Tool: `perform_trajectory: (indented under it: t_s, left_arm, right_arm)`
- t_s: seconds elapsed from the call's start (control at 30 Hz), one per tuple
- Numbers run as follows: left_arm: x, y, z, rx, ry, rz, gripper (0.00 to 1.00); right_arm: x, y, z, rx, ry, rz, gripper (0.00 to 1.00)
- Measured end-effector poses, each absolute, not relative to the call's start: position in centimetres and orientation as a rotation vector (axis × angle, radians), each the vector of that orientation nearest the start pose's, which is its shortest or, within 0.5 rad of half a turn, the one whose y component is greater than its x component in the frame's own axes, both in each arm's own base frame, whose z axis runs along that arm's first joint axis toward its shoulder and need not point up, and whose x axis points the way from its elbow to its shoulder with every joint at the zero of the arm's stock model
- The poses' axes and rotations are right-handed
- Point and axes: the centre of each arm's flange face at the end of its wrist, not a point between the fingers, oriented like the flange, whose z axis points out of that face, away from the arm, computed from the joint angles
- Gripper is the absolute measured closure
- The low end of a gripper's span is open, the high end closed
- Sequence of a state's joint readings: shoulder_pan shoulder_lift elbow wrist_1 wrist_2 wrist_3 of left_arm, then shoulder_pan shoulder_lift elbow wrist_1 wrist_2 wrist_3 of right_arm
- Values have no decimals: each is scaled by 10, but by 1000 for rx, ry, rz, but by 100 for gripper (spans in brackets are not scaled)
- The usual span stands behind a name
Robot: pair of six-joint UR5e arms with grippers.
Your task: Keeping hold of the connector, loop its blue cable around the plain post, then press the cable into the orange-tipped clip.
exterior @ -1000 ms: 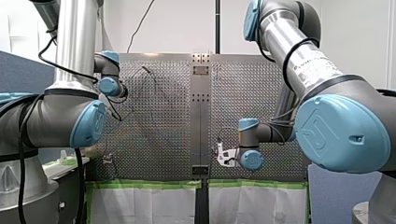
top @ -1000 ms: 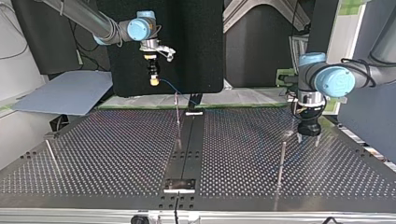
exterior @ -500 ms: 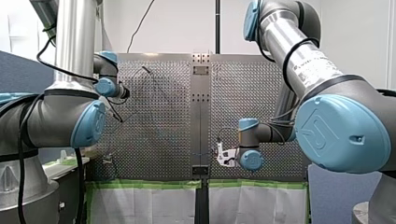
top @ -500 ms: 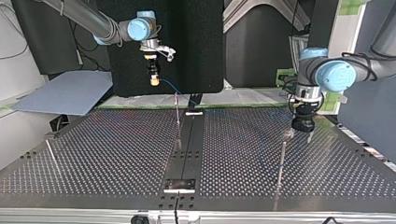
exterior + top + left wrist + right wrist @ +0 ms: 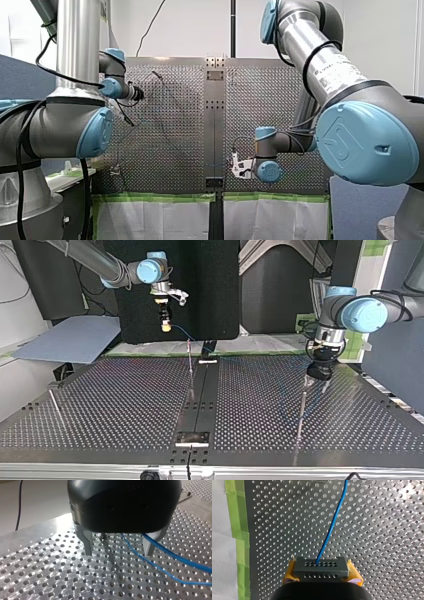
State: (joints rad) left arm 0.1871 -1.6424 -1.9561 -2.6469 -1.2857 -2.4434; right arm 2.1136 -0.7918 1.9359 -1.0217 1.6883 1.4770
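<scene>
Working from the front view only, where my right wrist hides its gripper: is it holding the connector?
Observer: Yes. The right wrist view shows the right gripper with its yellow pads clamped on the connector, blue cable leading ahead.
Operator: And the other arm's?
Observer: The left wrist view shows the left gripper open, the cable passing its fingers ungripped.
Operator: What's below it?
Observer: In the top view the plain post stands just under that gripper.

The cable (image 5: 332,525) was blue; the connector (image 5: 320,566) was dark grey, dotted with small holes. My right gripper (image 5: 322,572) had yellow pads (image 5: 291,570); my left gripper (image 5: 118,552) was black with grey fingers (image 5: 87,543). The silver table (image 5: 387,530) was perforated, its tape (image 5: 235,517) green.
</scene>
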Motion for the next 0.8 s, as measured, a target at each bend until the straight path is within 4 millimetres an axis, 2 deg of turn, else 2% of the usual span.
perform_trajectory:
  t_s: [0.33,0.63,0.8]
  left_arm:
    - [492,-70,340,-571,1440,-761,2]
    - [485,-72,346,-563,1452,-749,2]
    - [475,-76,358,-539,1462,-728,2]
  right_arm:
    - [387,-406,-3,1649,-944,1369,100]
    - [387,-406,-2,1646,-943,1372,100]
    - [388,-406,-2,1644,-942,1375,100]
